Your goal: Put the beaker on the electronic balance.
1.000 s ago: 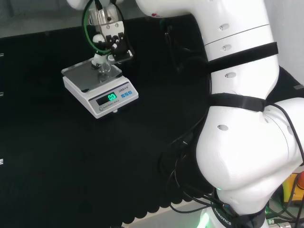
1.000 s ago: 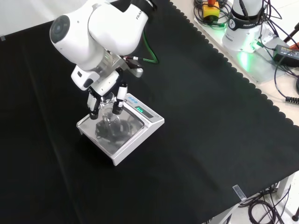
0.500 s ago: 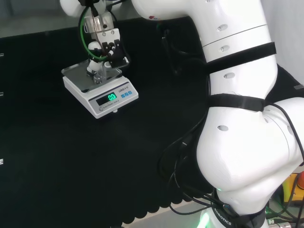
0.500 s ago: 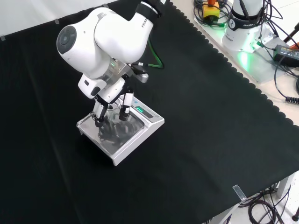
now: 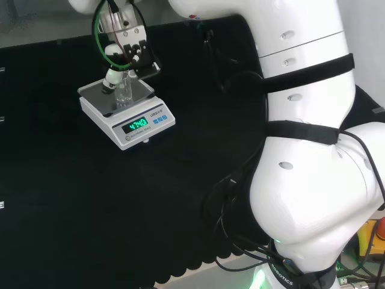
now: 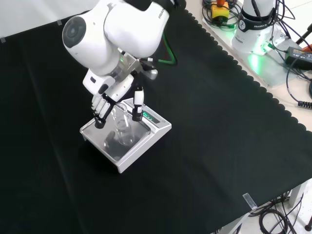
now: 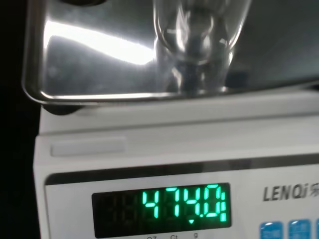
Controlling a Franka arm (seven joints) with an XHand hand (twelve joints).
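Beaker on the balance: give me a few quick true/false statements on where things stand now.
1. The beaker stands on the steel pan of the electronic balance. True.
2. The beaker lies tipped on its side on the black cloth. False: it is upright on the pan.
3. The robot hand is close above the beaker, fingers pointing down on both sides of it. True.
4. The balance's display is dark. False: green digits are lit.
5. The balance sits at the scalloped edge of the cloth. False: in the front view, it sits well inside, with bare cloth all round it.
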